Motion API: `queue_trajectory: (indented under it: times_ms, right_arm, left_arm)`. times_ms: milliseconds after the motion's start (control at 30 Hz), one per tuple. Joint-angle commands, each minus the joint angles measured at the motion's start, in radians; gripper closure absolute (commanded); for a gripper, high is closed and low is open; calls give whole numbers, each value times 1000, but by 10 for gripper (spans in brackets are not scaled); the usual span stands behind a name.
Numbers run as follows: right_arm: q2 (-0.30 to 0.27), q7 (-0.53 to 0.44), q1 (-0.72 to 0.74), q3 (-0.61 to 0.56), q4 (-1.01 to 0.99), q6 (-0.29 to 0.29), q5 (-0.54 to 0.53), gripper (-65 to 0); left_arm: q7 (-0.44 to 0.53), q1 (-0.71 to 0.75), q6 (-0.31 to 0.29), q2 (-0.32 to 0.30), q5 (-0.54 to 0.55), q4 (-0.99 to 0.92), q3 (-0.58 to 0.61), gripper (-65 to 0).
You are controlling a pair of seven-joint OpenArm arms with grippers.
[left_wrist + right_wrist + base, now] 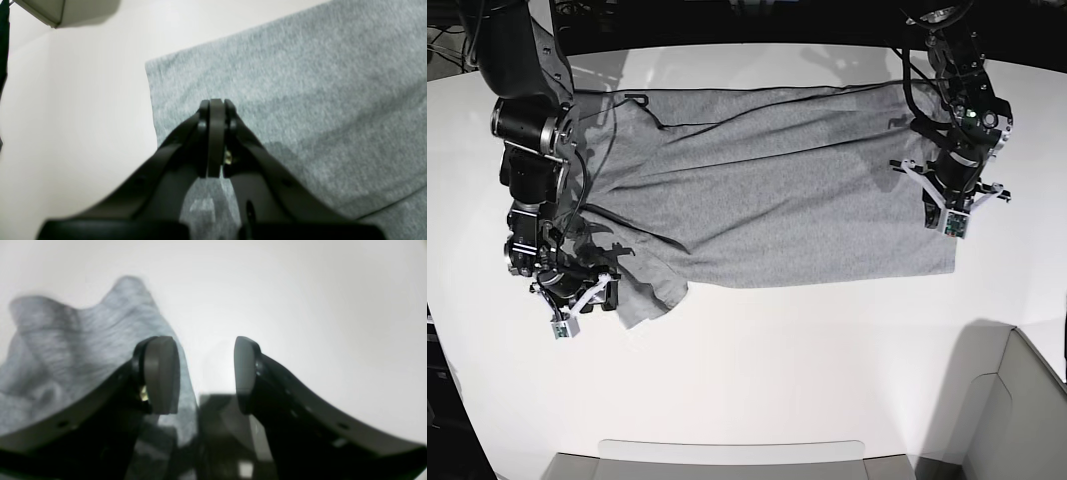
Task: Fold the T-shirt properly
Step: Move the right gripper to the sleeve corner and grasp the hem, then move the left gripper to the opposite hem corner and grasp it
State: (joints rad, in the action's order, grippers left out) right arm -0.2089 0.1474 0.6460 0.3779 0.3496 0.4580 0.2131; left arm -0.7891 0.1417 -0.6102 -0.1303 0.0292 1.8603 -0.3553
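You're looking at a large heather-grey short-sleeved cotton T-shirt (767, 200) lying spread flat across the white table (777, 380), its long axis running side to side in the base view, with wrinkles running across the middle and a sleeve (642, 290) bunching up at the lower left of that view. Your left gripper (215, 110) is hovering over the shirt's straight edge near a corner, on the base view's right, and its fingers (217, 133) are sitting pressed together with no cloth showing between them. Your right gripper (206, 373) is sitting low by the bunched sleeve, its fingers (160, 373) standing wide apart, bare table showing in the gap and nothing gripped; grey fabric is rising in a fold just beside one finger, and whether it is touching is hard to tell. A pale grey bin corner (1017, 420) is showing at the lower right of the base view.
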Motion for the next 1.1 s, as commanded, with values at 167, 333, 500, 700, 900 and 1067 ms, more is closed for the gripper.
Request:
queue_trajectory:
  times_ms: [167,333,500,700,900,1067]
  right_arm:
    - [-27,36,36,-15,-99,2,26,-291]
    - [-1,139,42,-119,-94,146,24,-291]
    - [12,177,38,-125,-70,173,19,-291]
    - [12,177,33,-127,-67,173,24,-291]
    - [7,177,33,-127,-67,173,24,-291]
    - [7,177,33,-127,-67,172,26,-291]
  left_arm:
    - [18,-11,3,-7,11,15,-1,0]
    - [18,-12,3,-6,15,15,-1,0]
    - [18,-14,3,-6,16,15,-1,0]
    - [18,-115,-6,-12,13,-20,-1,-221]
    - [17,-365,-81,-102,18,-333,0,-263]
    - [49,-610,-88,-213,11,-805,-1,-263]
